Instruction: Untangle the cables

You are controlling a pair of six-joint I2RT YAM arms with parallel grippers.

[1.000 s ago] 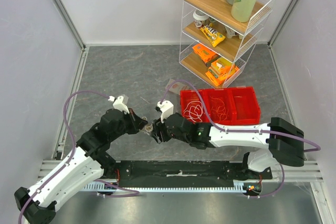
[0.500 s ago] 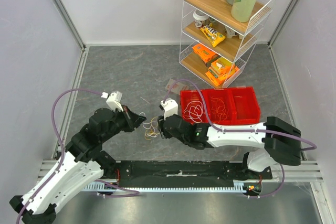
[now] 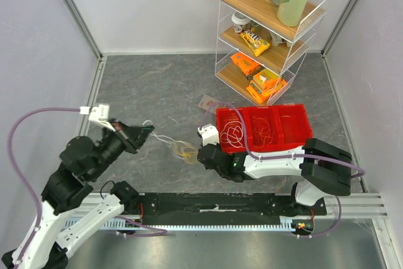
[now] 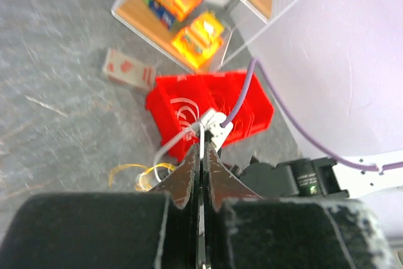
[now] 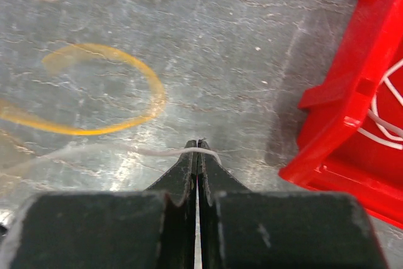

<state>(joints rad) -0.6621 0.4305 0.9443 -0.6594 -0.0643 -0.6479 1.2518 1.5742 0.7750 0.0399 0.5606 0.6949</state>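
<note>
The cables lie on the grey table between my arms: a small heap of yellow loops [image 3: 184, 150] and a white cable [image 3: 162, 138] stretched taut out of it to the left. My left gripper [image 3: 146, 129] is raised at the left and shut on that white cable [image 4: 165, 147], which runs between its fingertips [image 4: 202, 149]. My right gripper [image 3: 200, 153] is low at the heap's right side. Its jaws [image 5: 197, 145] are shut, with the white cable [image 5: 151, 152] pinched at their tips. A yellow loop [image 5: 154, 86] lies just beyond them.
A red bin [image 3: 296, 137] with more coiled wires stands right of the heap, close to my right wrist [image 5: 340, 130]. A wire shelf rack [image 3: 271, 36] with bottles and snack packs is at the back right. A small flat packet [image 3: 206, 102] lies behind the bin.
My left arm has pulled back to the left and lifted, drawing the white cable out of the heap. My right gripper has dropped to the table and closed.
</note>
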